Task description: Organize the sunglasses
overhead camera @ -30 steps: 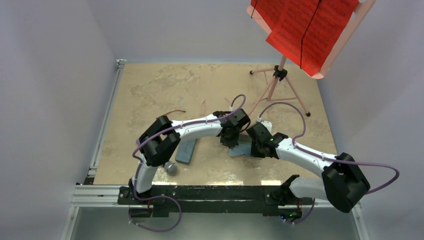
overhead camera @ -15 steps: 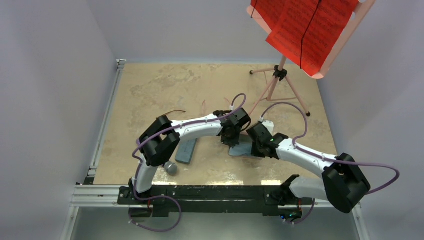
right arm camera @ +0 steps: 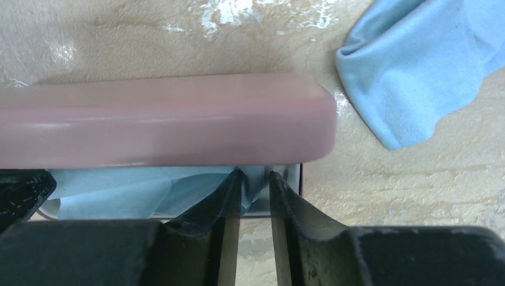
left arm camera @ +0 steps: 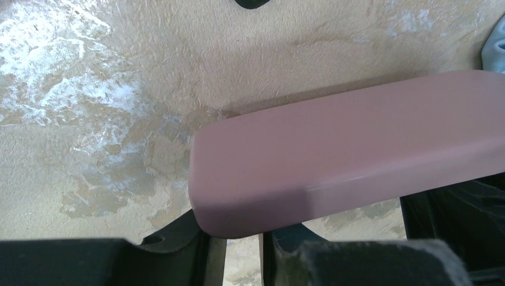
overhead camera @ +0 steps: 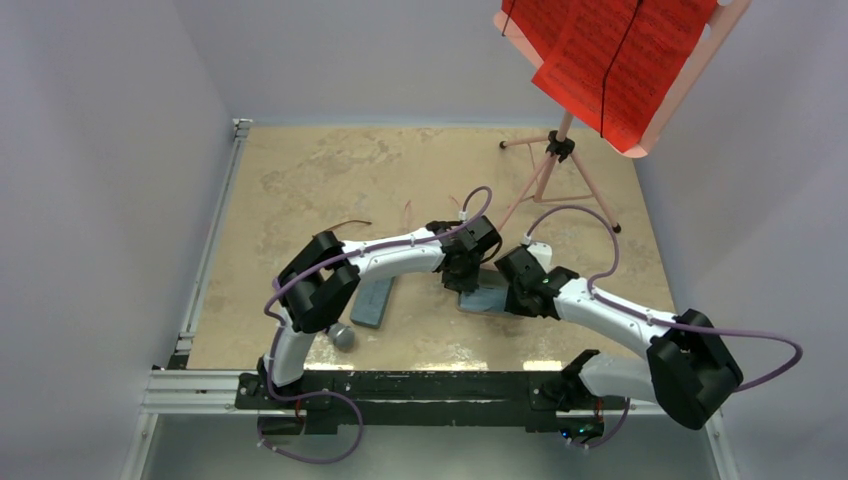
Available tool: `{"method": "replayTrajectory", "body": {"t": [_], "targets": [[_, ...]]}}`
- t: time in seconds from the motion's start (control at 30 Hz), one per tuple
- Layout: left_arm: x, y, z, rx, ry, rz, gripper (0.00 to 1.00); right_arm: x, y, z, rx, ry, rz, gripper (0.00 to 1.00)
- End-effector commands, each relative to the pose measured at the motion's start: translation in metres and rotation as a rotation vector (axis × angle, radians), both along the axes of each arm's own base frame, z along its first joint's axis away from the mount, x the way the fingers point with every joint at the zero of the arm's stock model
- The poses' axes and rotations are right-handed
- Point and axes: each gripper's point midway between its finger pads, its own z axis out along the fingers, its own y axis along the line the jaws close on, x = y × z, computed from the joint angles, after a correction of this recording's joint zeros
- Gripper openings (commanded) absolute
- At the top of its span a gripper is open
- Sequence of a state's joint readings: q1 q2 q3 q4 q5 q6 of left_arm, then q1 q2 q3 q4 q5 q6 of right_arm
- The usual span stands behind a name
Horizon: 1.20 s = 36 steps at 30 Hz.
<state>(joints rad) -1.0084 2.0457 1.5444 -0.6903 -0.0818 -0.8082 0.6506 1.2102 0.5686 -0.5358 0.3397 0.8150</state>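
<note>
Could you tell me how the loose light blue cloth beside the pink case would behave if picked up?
The light blue cloth lies in soft folds, so it would probably hang limp. It looks thin, so likely light; pushed, it may bunch up.

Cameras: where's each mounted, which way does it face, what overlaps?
Top external: above, behind the bases, looking down on the table; left arm and right arm show.
Left wrist: faces down at the pink case; own fingers at bottom.
Right wrist: faces the pink case and blue cloth; own fingers at bottom.
Shared: both wrist views see the pink case.
</note>
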Motion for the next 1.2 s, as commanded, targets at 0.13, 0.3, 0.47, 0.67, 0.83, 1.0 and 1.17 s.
{"method": "replayTrajectory", "body": {"t": [0.13, 0.3, 0.47, 0.67, 0.83, 1.0, 1.17], "targets": [[-0.002, -0.011, 0.044, -0.125, -0.031, -0.029, 0.39, 0.006, -0.006, 0.022, 0.023, -0.082, -0.054, 0.43], [-0.011, -0.014, 0.067, -0.202, -0.030, -0.067, 0.58, 0.011, 0.002, 0.039, 0.083, -0.141, -0.009, 0.64], [-0.023, -0.002, 0.084, -0.251, -0.035, -0.073, 0.72, 0.011, 0.036, 0.047, 0.247, -0.179, 0.135, 0.75], [-0.036, 0.038, 0.082, -0.215, -0.060, -0.009, 0.78, 0.012, 0.070, 0.049, 0.374, -0.184, 0.266, 0.76], [-0.044, 0.084, 0.069, -0.141, -0.083, 0.095, 0.85, 0.009, 0.073, 0.032, 0.363, -0.126, 0.275, 0.76], [-0.043, 0.101, 0.062, -0.122, -0.079, 0.149, 0.86, 0.002, 0.068, 0.018, 0.342, -0.062, 0.242, 0.77], [-0.035, 0.111, 0.062, -0.100, -0.093, 0.179, 0.86, -0.007, 0.059, 0.008, 0.316, -0.022, 0.202, 0.79]]}}
